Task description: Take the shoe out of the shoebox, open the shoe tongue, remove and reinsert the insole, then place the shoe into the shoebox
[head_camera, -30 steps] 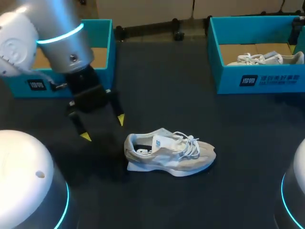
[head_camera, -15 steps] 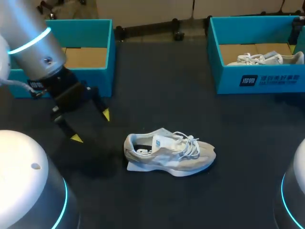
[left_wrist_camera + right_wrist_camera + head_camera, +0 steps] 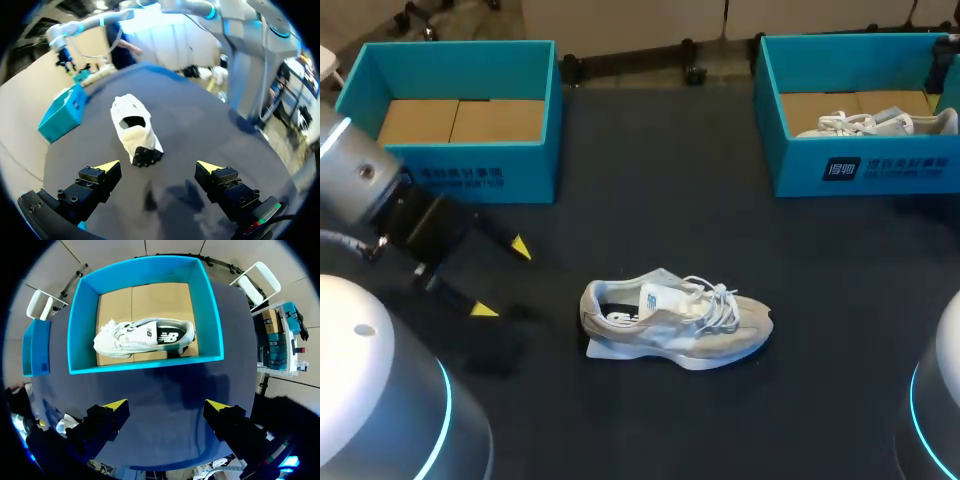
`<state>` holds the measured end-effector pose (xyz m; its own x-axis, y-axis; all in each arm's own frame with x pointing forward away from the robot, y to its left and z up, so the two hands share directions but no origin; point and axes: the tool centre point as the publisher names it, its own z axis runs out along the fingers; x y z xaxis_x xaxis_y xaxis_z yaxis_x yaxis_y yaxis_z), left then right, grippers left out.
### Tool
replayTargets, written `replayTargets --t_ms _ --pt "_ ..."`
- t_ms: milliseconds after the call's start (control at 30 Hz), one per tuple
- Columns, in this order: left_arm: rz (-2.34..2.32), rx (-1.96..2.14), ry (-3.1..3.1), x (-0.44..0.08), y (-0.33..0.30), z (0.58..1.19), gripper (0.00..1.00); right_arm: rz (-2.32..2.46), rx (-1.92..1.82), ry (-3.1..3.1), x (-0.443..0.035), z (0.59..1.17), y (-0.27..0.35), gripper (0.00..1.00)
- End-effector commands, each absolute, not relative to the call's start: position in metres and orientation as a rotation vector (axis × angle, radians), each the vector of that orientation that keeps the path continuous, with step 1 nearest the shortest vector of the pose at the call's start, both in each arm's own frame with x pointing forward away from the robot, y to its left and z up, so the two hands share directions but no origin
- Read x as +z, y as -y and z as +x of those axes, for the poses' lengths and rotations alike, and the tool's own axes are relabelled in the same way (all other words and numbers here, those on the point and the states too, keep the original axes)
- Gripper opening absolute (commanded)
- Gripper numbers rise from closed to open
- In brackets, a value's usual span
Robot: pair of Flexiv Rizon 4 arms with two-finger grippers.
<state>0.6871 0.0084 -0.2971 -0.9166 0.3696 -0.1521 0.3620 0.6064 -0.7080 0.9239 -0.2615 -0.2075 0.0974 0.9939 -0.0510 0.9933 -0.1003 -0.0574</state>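
**Line up on the heel before closing**

Left claw [image 3: 502, 278], fingers apart and empty, hangs at the frame's left, near the shoe [image 3: 675, 320], which stands on the tabletop [image 3: 650, 180] at lower middle, heel toward it. Best to straddle the heel collar squarely, clear of the laces. Right claw [image 3: 166, 407], also apart, hovers above the right box [image 3: 75, 325]

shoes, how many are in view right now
2. The loose shoe lies mid-table, outside both boxes. The second shoe lies inside the right shoebox. The left shoebox shows none.
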Motion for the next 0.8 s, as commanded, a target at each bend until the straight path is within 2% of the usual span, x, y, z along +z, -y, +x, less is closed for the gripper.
replayTargets --t_ms 33,267,800 --pt "-0.559 1.419 2.889 -0.305 -0.012 0.685 1.0 -2.323 0.121 2.102 -0.207 0.924 0.261 1.0" --pt "-0.512 1.409 2.905 -0.309 -0.011 0.686 1.0 -2.323 0.121 2.102 -0.207 0.924 0.261 1.0" --pt "-0.267 1.869 2.43 -0.375 -0.041 0.725 1.0 -2.323 0.121 2.102 -0.207 0.924 0.261 1.0"
